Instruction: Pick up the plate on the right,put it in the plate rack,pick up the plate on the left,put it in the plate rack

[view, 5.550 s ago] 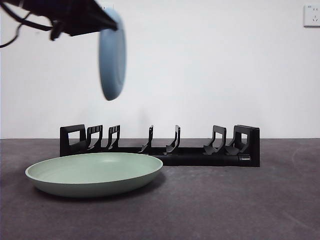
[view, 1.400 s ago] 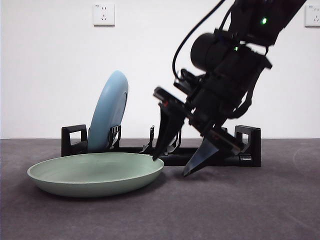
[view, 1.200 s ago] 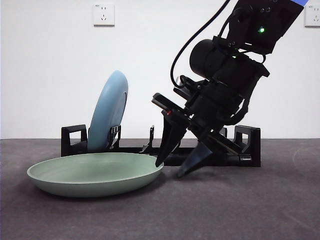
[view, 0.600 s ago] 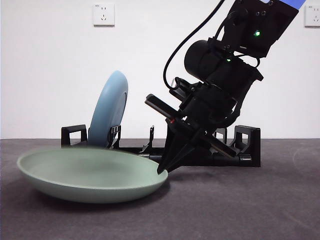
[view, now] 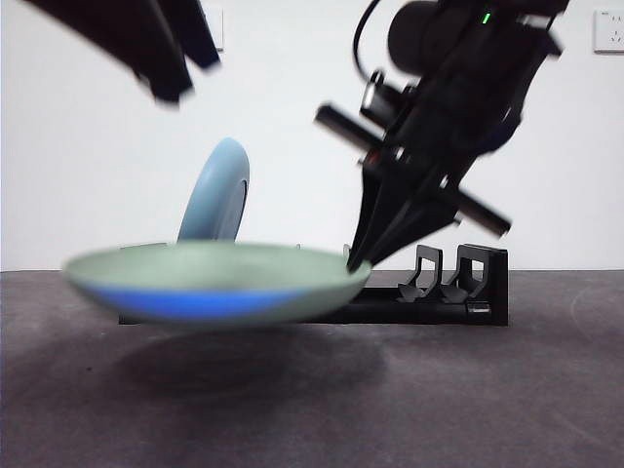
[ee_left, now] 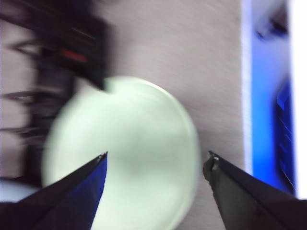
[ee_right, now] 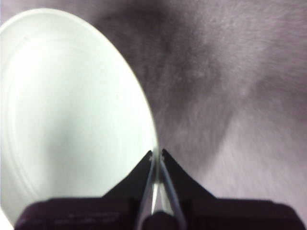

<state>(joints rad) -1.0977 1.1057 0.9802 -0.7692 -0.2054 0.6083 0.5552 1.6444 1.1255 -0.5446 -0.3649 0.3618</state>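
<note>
White wall and dark grey table (view: 507, 400) frame the scene, and what should catch your eye is that the green plate (view: 219, 283) is no longer lying on that surface. Half a second ago it sat tipped on the table; now it hangs clear, with its shadow spread underneath.

Your right pincer (ee_right: 156, 154) is pinching the plate's rim, jaws pressed onto the thin edge, as the right wrist view shows. In the front view that arm comes down from about 1 o'clock and meets the plate's edge at its 3 o'clock side (view: 356, 261). The plate is held nearly level and is blurred, so it looks to be in motion.

Your left pincer (ee_left: 156, 160) is spread wide with nothing in it. It hangs above the green plate, looking down on it; in the front view it is the dark shape at 11 o'clock.

Behind, the blue plate (view: 216, 190) stands upright in the plate rack (view: 458, 292), towards the rack's 9 o'clock end.

So you have one plate racked and the second lifted. What remains, as I judge it, is turning the green plate on edge and lowering it into a free slot. Mind that a single rim grip on a wide plate could slip or swing.
</note>
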